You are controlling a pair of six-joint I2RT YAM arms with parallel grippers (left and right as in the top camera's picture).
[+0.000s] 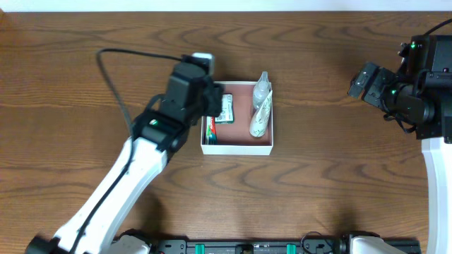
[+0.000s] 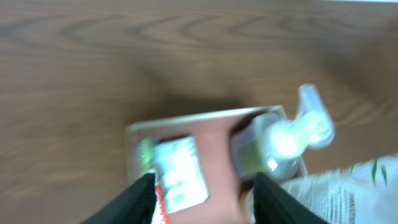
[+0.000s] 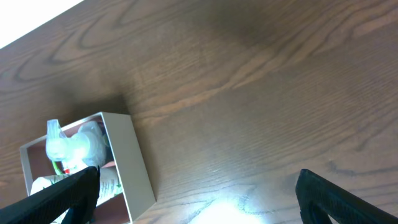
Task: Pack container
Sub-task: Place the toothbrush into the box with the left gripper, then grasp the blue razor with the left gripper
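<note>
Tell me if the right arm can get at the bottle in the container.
Probably yes: the bottle lies on the container's right side, only bare table separates it from the right tool, and the left tool hovers over the left side.

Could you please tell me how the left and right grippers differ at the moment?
The left gripper hangs over the container, its fingers framing a green-and-white packet; the right gripper is over the table, away from it. The left's jaws look less spread. Both are open and empty.
</note>
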